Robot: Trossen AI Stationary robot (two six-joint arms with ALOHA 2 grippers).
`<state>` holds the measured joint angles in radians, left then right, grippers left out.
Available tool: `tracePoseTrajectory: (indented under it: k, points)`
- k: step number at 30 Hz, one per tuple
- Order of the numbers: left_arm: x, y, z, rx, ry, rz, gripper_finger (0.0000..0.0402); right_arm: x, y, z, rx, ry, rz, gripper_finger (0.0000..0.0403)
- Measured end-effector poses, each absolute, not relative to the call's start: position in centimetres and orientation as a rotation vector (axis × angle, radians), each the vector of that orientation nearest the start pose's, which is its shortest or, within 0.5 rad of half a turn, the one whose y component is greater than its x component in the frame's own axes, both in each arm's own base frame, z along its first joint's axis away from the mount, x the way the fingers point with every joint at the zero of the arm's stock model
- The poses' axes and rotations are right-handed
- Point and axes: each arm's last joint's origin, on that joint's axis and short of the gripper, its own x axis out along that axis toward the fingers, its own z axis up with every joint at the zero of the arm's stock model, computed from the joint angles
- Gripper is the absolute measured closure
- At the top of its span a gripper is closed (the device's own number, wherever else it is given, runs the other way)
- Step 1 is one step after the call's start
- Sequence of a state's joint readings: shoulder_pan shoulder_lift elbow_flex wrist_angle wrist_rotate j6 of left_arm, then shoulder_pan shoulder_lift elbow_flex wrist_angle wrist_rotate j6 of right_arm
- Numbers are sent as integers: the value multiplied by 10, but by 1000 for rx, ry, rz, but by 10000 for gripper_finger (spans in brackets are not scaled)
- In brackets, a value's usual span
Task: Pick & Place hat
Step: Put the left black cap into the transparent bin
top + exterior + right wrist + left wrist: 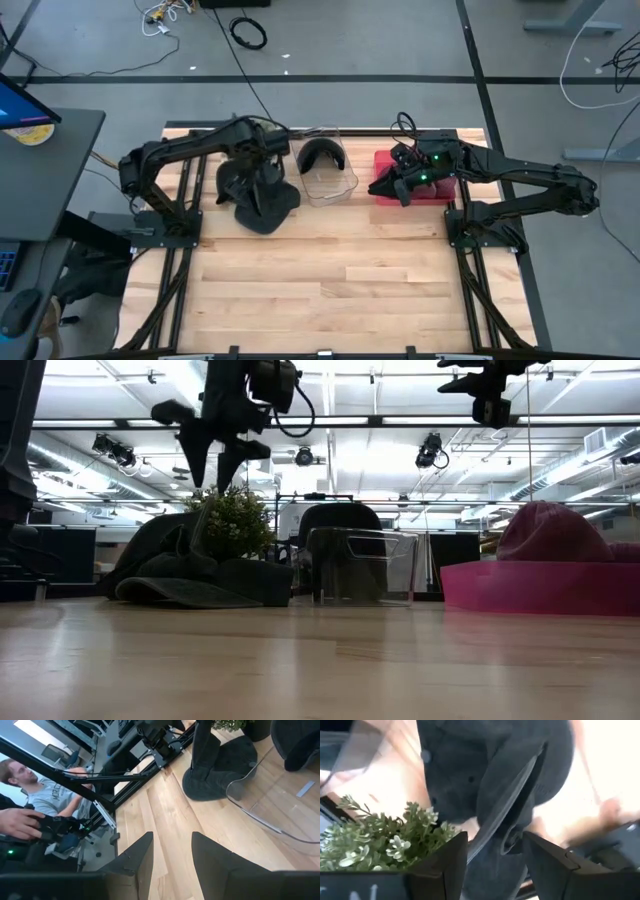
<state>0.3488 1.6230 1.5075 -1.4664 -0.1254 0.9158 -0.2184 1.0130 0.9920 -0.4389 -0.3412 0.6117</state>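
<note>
Dark grey hats (262, 200) lie in a pile on the table's far left part, one brim on the wood (200, 582), another sticking up. My left gripper (215, 455) hangs open above them, touching nothing; its wrist view looks down on a dark cap (495, 770) between its open fingers (495, 855). A black hat (320, 155) sits in a clear container (330, 185). A maroon hat (550, 530) rests in a pink tray (540, 585). My right gripper (400, 187) hovers open at the tray's left edge (172, 850).
A small potted plant (235, 520) stands right by the hat pile (380, 840). The clear container (360, 565) stands between pile and pink tray (440, 190). Bare wood (320, 280) fills the near half. A person (35, 785) sits beyond the table's left side.
</note>
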Motion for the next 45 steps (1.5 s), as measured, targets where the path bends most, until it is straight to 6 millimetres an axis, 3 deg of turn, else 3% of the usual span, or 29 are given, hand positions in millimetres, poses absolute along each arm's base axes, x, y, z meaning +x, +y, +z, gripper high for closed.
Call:
tracePoseTrajectory:
  k: [8, 22, 26, 31, 33, 39, 45]
  points:
    - [265, 101, 280, 671, 1694, -352, 209, 209, -36, 341, 734, 461, -18, 268]
    - [255, 96, 252, 691, 1812, -391, 213, 210, -37, 344, 753, 432, -14, 268]
    - [256, 94, 253, 742, 1848, -343, 259, 210, -37, 344, 753, 433, -14, 268]
    - [253, 83, 254, 766, 1888, -402, 378, 210, -37, 344, 753, 431, -13, 268]
    - [253, 79, 255, 762, 1901, -404, 385, 210, -37, 344, 753, 431, -14, 268]
    - [256, 66, 277, 755, 1903, -353, 390, 210, -37, 344, 752, 430, -14, 268]
    - [269, 59, 336, 819, 1695, -156, 390, 210, -37, 344, 764, 430, -16, 268]
